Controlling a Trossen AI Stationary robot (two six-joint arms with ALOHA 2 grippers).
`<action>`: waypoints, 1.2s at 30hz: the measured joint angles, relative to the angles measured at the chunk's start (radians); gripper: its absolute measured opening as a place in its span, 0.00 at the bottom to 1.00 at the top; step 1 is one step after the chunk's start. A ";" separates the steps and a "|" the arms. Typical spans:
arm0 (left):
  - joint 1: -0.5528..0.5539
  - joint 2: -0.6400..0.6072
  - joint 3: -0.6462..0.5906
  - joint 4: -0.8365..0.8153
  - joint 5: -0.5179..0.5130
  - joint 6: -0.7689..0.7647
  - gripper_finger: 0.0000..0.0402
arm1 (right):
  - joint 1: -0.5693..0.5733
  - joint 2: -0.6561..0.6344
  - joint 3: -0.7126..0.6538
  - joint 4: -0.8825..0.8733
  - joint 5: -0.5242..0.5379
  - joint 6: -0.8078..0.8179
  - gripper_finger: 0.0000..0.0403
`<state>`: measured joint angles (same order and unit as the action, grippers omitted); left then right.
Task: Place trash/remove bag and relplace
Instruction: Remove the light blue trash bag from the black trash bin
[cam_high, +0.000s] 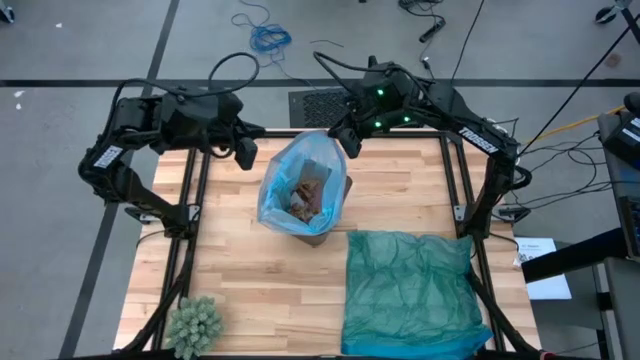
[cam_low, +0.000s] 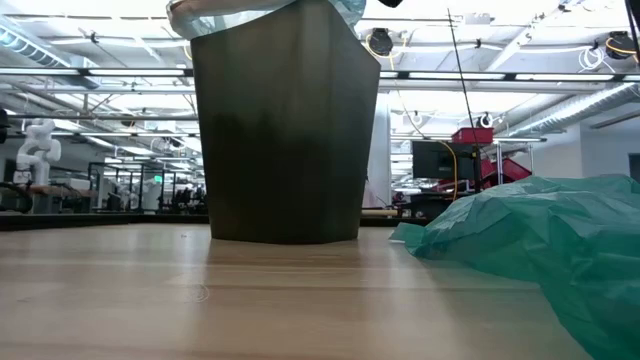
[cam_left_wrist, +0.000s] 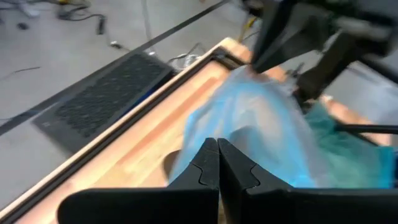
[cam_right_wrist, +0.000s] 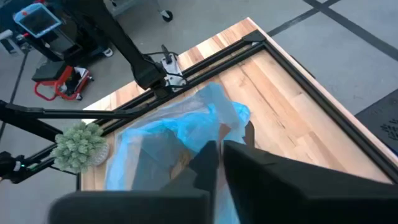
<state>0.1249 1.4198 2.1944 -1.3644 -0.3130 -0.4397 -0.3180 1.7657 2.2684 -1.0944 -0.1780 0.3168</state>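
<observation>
High view: my right gripper (cam_high: 350, 143), nearly closed, pinches the thin, slippery bag (cam_high: 300, 180) by its rim. Left gripper (cam_high: 246, 152) shut, empty.

Both arms reach inward at the table's far edge (each bent), left claw (cam_high: 245, 152) and right claw (cam_high: 351, 143) closed.

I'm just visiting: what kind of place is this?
Probably a robotics lab or workshop: an open hall with exposed ceiling trusses, loose cables on the concrete floor, and a wooden table framed by robot arms.
</observation>
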 joint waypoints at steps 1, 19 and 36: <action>0.001 -0.002 0.000 -0.011 -0.013 0.000 0.00 | 0.000 0.000 0.000 0.000 0.003 -0.006 0.02; 0.216 -0.015 -0.108 0.203 0.342 0.268 0.00 | 0.026 -0.017 0.056 0.043 -0.011 -0.046 0.00; 0.395 0.027 -0.289 0.492 0.916 0.341 0.11 | 0.032 -0.018 0.078 0.024 -0.030 -0.059 0.00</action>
<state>0.5199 1.4467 1.9053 -0.8722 0.6028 -0.0986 -0.2859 1.7481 2.3463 -1.0705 -0.2085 0.2582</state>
